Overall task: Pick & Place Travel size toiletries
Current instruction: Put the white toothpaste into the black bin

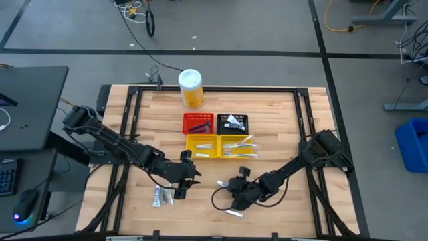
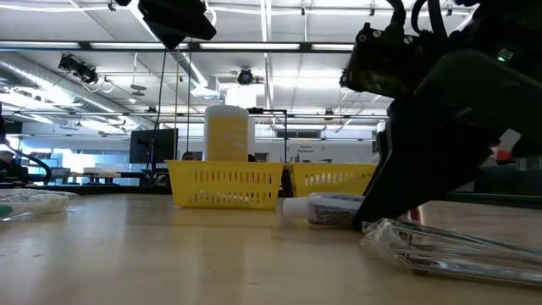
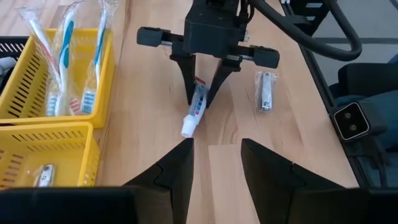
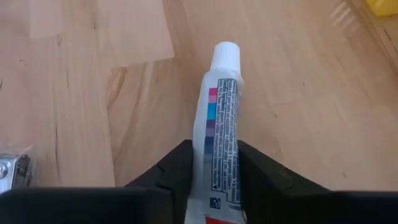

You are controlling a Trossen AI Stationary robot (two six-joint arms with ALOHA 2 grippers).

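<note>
One tube (image 4: 222, 124) on the table (image 1: 281, 127), between right end effector (image 3: 204, 102) fingers, pinched | step: grasp | next: lift, carry to black basket | left end effector (image 1: 188, 181) nearby, part open, empty.

Toothpaste tube (image 4: 221, 137): crimped end cut off by frame edge. Red basket (image 1: 198, 124) contents too small to identify.
</note>
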